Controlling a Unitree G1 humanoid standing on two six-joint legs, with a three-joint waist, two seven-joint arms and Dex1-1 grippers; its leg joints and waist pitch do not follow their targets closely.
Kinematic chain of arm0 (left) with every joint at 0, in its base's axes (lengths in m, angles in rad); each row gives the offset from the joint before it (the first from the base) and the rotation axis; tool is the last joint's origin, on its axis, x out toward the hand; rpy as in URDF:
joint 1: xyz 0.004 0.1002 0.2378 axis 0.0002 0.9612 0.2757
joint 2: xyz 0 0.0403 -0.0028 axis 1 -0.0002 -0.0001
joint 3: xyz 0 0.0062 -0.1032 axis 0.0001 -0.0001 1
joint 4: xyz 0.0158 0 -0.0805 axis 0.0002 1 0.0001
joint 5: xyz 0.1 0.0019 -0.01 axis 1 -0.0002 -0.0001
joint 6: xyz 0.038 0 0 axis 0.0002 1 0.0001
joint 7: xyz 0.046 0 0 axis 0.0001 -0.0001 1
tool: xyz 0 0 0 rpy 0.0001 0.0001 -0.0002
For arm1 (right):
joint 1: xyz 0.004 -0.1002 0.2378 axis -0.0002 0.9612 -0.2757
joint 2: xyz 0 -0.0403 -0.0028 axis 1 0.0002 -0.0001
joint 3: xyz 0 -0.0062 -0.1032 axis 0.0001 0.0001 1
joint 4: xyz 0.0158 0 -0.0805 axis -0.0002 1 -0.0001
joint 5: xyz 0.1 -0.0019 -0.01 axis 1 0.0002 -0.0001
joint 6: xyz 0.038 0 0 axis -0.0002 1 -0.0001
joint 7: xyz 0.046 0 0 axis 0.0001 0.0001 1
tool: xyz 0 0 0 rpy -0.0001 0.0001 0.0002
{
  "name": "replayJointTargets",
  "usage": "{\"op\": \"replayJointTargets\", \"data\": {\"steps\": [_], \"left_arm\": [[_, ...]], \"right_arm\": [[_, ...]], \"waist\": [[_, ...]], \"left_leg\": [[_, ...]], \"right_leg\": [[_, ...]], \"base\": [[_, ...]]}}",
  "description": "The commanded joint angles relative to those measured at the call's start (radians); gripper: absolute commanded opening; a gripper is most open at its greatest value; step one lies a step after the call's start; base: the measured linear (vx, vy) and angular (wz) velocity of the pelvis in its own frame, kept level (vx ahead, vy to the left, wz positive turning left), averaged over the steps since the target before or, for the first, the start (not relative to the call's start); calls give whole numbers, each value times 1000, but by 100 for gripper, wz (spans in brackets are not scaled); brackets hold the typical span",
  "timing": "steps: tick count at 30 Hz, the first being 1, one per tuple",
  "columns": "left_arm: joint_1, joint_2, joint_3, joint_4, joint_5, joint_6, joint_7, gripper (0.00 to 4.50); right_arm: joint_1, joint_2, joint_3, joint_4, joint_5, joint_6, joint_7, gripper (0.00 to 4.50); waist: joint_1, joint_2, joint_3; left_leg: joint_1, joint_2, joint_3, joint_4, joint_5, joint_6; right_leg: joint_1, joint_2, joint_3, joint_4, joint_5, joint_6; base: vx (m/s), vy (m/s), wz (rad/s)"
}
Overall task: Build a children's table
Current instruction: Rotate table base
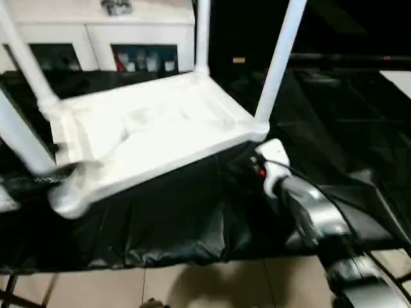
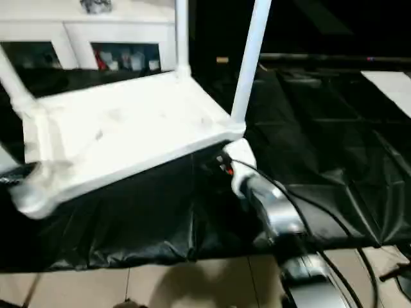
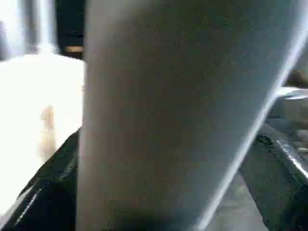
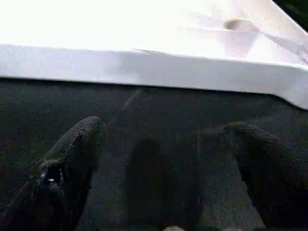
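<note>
Head view: the children's table (image 1: 154, 138) lies upside down on the black-draped bench (image 1: 334, 128), legs (image 1: 279, 61) up. Right wrist view: the right end effector (image 4: 163, 163) gapes wide, empty, just below the tabletop's rim. Left wrist view: left end effector unseen, wide by judgement, a leg close ahead; grip firmly before flipping.

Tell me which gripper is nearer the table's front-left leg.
Left. The left gripper sits right at the front-left leg; the right gripper hangs open below the tabletop edge, across the table.

One upturned tabletop (image 1: 148, 138), four white legs (image 1: 277, 64), one cabinet (image 1: 96, 38)
</note>
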Motion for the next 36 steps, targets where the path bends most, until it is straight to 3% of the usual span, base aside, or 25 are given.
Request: {"op": "replayJointTargets", "data": {"steps": [1,3,4,5,7,13,15,16,27,32,36], "left_arm": [[-6,-26,-69,-125,-44,83,0,448],[1,-35,-90,-176,-64,122,9,448],[18,-54,-140,-305,-108,207,37,448],[22,-64,-161,-369,-142,255,59,448],[16,-91,-185,-460,-190,310,103,448],[-23,-165,-231,-607,-301,432,166,448],[-26,-184,-261,-646,-313,452,176,448],[-27,-188,-269,-657,-317,463,181,448],[-108,-302,-373,-660,-279,481,251,448],[-149,-358,-399,-619,-243,455,279,448],[-181,-408,-416,-547,-164,351,311,448]], "right_arm": [[-37,5,13,70,-30,-27,-7,450],[-49,9,19,94,-38,-35,-10,450],[-77,19,27,149,-48,-50,-15,450],[-89,24,30,171,-50,-57,-14,450],[-106,35,32,204,-55,-68,-12,450],[-138,68,29,270,-63,-117,27,450],[-139,78,33,276,-60,-132,50,450],[-140,80,35,280,-60,-138,56,450],[-126,113,47,292,-59,-192,143,450],[-127,120,42,303,-63,-208,169,450],[-129,123,38,304,-61,-212,178,450]], "waist": [[-5,13,-60],[-4,16,-60],[-6,12,-59],[-9,6,-61],[-10,3,-60],[-16,-8,-60],[-16,-7,-59],[-18,-3,-61],[-55,-10,-61],[-56,-14,-61],[-55,-13,-60]], "left_leg": [[24,26,-8,-72,-278,-57],[22,26,-9,-71,-265,-54],[18,25,-7,-70,-260,-54],[17,26,-9,-71,-252,-51],[16,25,-7,-68,-243,-46],[14,20,-6,-65,-224,-43],[12,20,-7,-65,-218,-41],[14,21,-7,-65,-213,-43],[7,18,-11,-62,-215,-38],[9,18,-9,-59,-208,-22],[10,19,-10,-59,-209,-13]], "right_leg": [[32,-53,42,-67,-162,-221],[33,-54,41,-67,-161,-225],[35,-52,41,-63,-150,-223],[38,-51,39,-63,-147,-223],[37,-50,41,-62,-135,-224],[41,-46,42,-63,-153,-198],[41,-45,42,-64,-155,-194],[41,-45,41,-63,-142,-194],[50,-44,40,-64,-116,-212],[50,-44,41,-66,-112,-224],[49,-43,40,-70,-107,-227]], "base": [[0,0,0],[0,0,0],[0,0,0],[0,0,0],[0,0,0],[0,0,0],[0,0,0],[0,0,0],[0,0,0],[0,0,0],[0,0,0]]}}
